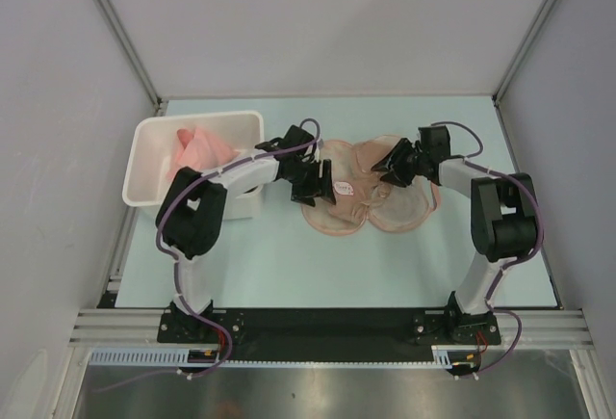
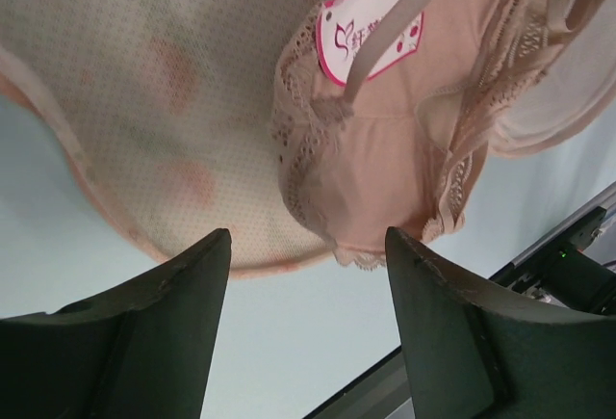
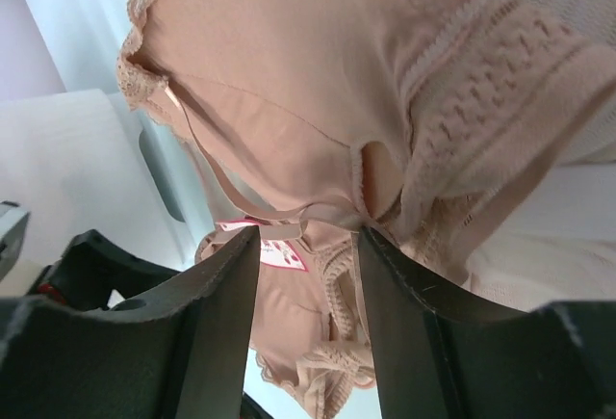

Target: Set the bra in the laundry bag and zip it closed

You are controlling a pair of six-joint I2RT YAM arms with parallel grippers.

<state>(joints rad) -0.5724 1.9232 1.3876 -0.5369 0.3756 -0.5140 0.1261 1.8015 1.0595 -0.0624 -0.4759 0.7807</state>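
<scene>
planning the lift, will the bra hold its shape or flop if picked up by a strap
Likely floppy: the bra lies creased and bunched on the laundry bag. Lifted by a thin strap, its cups would probably dangle. The lace edge might snag.

Beige lace-trimmed bra [image 1: 366, 164]: crumpled, tag up, atop cream-peach printed fabric laundry bag [image 1: 409, 212], unzipped, lobes spread flat.

Tan-pink bra [image 2: 375, 188]; cream, seemingly pink-spotted bag [image 2: 144, 101]
</scene>
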